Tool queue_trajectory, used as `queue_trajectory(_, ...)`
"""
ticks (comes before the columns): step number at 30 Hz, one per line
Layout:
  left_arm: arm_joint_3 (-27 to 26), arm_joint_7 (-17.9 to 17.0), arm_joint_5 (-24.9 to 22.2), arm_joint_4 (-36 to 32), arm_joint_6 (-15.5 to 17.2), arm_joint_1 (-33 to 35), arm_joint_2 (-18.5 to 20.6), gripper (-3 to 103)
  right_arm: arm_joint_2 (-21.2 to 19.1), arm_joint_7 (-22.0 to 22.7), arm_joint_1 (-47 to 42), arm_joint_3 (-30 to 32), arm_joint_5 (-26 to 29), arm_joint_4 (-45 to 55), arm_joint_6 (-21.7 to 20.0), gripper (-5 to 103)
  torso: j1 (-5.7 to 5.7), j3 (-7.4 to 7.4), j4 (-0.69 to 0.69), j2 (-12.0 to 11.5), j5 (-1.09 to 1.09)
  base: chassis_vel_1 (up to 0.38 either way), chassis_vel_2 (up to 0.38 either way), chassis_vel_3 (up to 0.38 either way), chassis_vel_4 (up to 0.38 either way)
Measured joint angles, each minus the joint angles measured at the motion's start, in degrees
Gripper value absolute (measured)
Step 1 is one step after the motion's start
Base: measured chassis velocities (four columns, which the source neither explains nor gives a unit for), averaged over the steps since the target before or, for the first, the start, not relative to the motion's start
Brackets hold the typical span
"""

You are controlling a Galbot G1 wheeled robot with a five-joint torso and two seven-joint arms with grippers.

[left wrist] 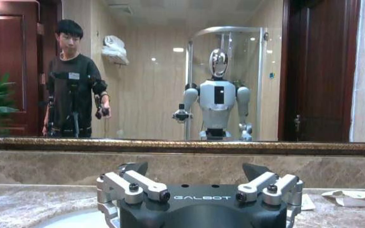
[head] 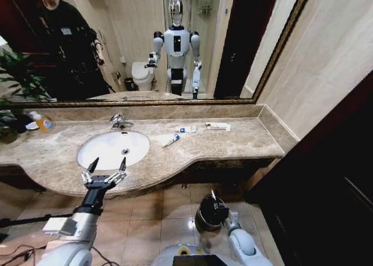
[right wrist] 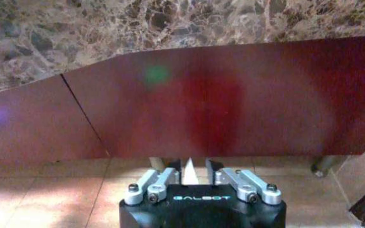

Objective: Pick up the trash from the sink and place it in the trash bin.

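1. Currently the right gripper (right wrist: 189,172) has its fingers closed on a thin white stick (right wrist: 189,173), which stands up between the tips. In the head view this gripper (head: 217,203) hangs low, directly over the trash bin (head: 205,218) on the tiled floor, in front of the dark cabinet face under the counter.
2. Left gripper (head: 108,163): fingers spread apart, holding nothing, hovering at the front rim of the sink (head: 93,144).
3. Sink basin looks bare apart from the drain hole; no litter is visible inside it.
4. Counter to the right of the basin carries a white tube with blue cap (head: 171,139), a white-blue packet (head: 187,129) and a flat white packet (head: 217,126), all well apart from both grippers.
5. Orange-yellow bottle (head: 42,122) stands at the far left of the counter; not litter.
6. Judgement: one piece is poised for release over the bin, not yet dropped. At least three pieces remain on the marble, so the task is early to midway.
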Motion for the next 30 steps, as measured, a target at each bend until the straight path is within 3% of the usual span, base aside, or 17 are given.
queue_trajectory(2,0.0,0.0,0.0,0.0,0.0,0.0,0.0,100,0.2,0.4,0.3,0.0,-0.1,-0.4,0.0,28,0.0,0.0,0.0,0.0,0.0,0.0,0.0,0.0,0.0)
queue_trajectory(6,0.0,0.0,0.0,0.0,0.0,0.0,0.0,100,0.3,1.8,1.2,-0.2,-1.1,-1.8,2.0,56,0.0,0.0,0.0,0.0,0.0,0.0,0.0,0.0,0.0)
queue_trajectory(7,0.0,0.0,0.0,0.0,0.0,0.0,0.0,100,0.3,1.8,1.2,-0.2,-1.1,-1.8,2.0,56,0.0,0.0,0.0,0.0,0.0,0.0,0.0,0.0,0.0)
queue_trajectory(11,0.0,0.0,0.0,0.0,0.0,0.0,0.0,100,0.4,2.4,1.3,-0.2,-1.1,-1.8,2.1,77,0.0,0.0,0.0,0.0,-0.01,0.0,0.0,0.0,0.0)
queue_trajectory(13,0.0,0.0,0.0,0.0,0.0,0.0,0.0,100,0.4,2.4,1.2,-0.2,-1.1,-1.8,2.1,77,0.0,0.0,0.0,0.0,-0.01,0.0,0.0,0.0,0.0)
queue_trajectory(16,0.0,0.0,0.0,0.0,0.0,0.0,0.0,100,0.5,2.4,1.2,-0.3,-1.1,-1.6,2.1,93,0.0,0.0,0.0,0.0,-0.01,0.0,0.0,0.0,0.0)
queue_trajectory(19,0.0,0.0,0.0,0.0,0.0,0.0,0.0,100,0.5,2.4,1.1,-0.3,-1.1,-1.2,2.1,99,0.0,0.0,0.0,0.0,-0.01,0.0,0.0,0.0,0.0)
queue_trajectory(30,0.0,0.0,0.0,0.0,0.0,0.0,0.0,100,-0.9,4.0,-1.9,0.2,-0.4,4.6,2.3,100,0.0,0.0,0.0,0.0,-0.01,0.0,0.0,0.0,0.0)
